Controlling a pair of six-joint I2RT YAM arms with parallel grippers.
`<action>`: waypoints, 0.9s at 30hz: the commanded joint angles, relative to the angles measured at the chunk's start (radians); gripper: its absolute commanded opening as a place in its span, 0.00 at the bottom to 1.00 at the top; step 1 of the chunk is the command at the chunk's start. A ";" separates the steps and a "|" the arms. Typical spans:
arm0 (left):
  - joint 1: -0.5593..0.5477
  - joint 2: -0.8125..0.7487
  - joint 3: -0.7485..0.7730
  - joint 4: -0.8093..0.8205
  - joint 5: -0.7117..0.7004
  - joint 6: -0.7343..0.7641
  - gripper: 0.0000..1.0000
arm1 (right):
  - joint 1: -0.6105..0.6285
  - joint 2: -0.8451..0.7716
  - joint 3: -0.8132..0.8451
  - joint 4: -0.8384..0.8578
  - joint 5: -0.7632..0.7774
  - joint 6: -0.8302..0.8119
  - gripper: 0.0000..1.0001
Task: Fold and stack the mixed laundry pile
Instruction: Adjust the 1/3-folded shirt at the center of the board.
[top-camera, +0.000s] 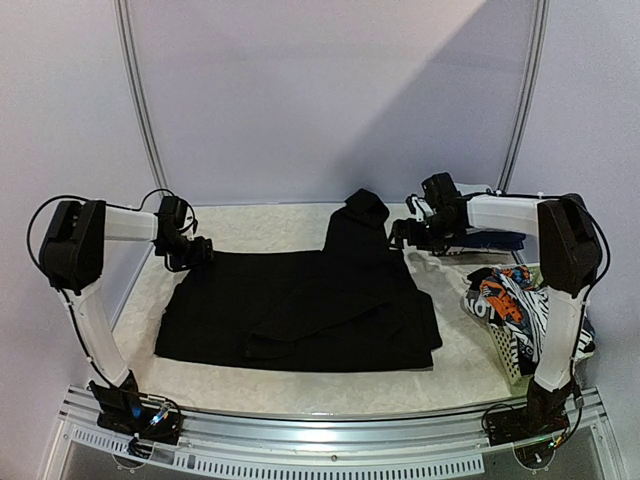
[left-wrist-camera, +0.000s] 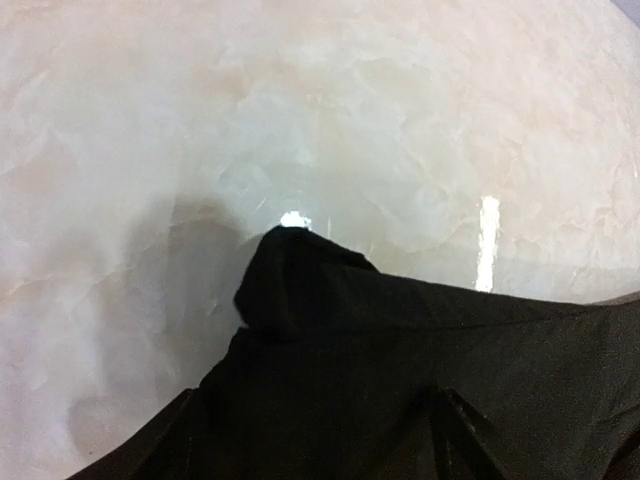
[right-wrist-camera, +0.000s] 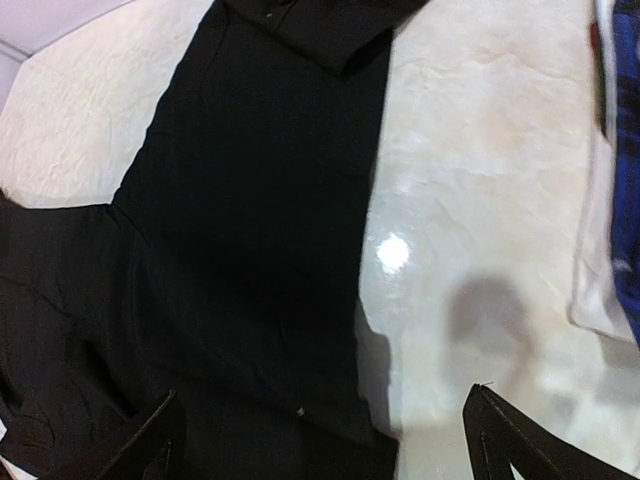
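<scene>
Looks like the smoothing-out step, just ahead of the first fold. Black hooded top (top-camera: 300, 305) laid flat across the middle of the table (top-camera: 250, 215), hood (top-camera: 362, 210) pointing to the far side, sleeves seemingly tucked across the body. Rest of the mixed laundry pile waiting at the right: orange-black-white printed pieces (top-camera: 505, 295) heaped in the white lattice basket (top-camera: 512, 352) at the near right, a navy blue piece (top-camera: 500, 243) lying behind the right arm.

Left gripper (top-camera: 195, 250) poised at the top's far-left corner. From its wrist view, fingers (left-wrist-camera: 185, 400) spread wide with black cloth lying under and between them, a peaked corner just beyond — nothing pinched, as far as can be told against dark fabric. Right gripper (top-camera: 400, 232) hovering by the far-right shoulder, just right of the hood. From its wrist view, fingers (right-wrist-camera: 165, 420) well apart, the left one over cloth, the right one over bare table, gripping nothing.

Probably next: lower both grippers onto the far edge, one at each corner, and close on a single layer of cloth. Then open both again almost at once, leaving the top laid out as before, not yet folded. Worth watching — the hood, likely to trail or bunch unless folded in first, and the thick fabric, apt to slip from a shallow pinch.
</scene>
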 joint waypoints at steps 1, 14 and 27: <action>0.015 0.061 0.090 -0.053 0.091 0.020 0.76 | -0.002 0.099 0.109 -0.063 -0.111 -0.058 0.95; 0.017 0.197 0.254 -0.126 0.127 0.002 0.37 | -0.005 0.207 0.181 -0.085 -0.183 -0.058 0.46; 0.017 0.155 0.318 -0.121 0.071 -0.039 0.00 | -0.005 0.228 0.368 -0.187 0.110 -0.104 0.00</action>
